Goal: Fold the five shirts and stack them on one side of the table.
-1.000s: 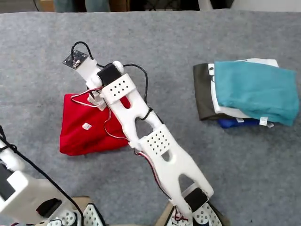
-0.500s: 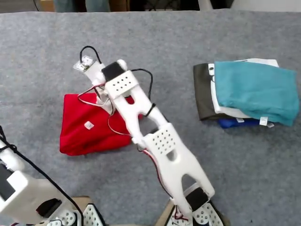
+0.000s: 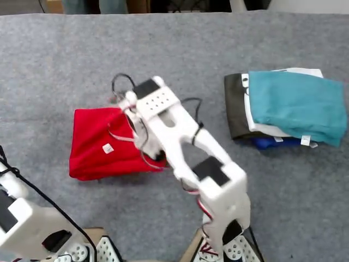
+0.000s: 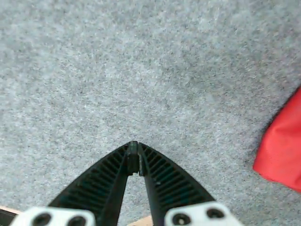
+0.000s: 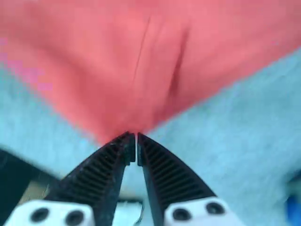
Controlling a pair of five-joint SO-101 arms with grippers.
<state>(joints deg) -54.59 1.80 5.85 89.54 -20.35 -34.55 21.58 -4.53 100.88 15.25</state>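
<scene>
Right fingers [image 5: 128, 143] are closed, and the red shirt [image 5: 141, 56] draws to a point exactly at their tips, but we judge them to be holding nothing. Left fingers [image 4: 132, 153] are closed too, on nothing, above bare grey worktop [image 4: 141, 61], with a corner of red cloth near them.

We take the step in hand to be smoothing this fifth shirt before it goes over to the stack [image 3: 235, 109], where we count four colours. A pinch at one point would be a poor hold for folded cloth. If it were lifted high, we would expect the layers to hang open and the fold to be lost. We would keep it low and slide it across slowly so the bulk lies flat. Then we would raise it just enough to clear the teal shirt [image 3: 297, 103] on top, lay it square with the edges beneath, and let go once the cloth rests.

From the high view we get the layout. The red shirt lies folded with a white tag [image 3: 108, 148] on it, well apart from the stack. The right arm [image 3: 180, 136] lies across the edge that faces the stack and covers part of it. The right wrist view gives us the closed fingers at the shirt's corner close up. The left wrist view tells us the other fingers are idle.
</scene>
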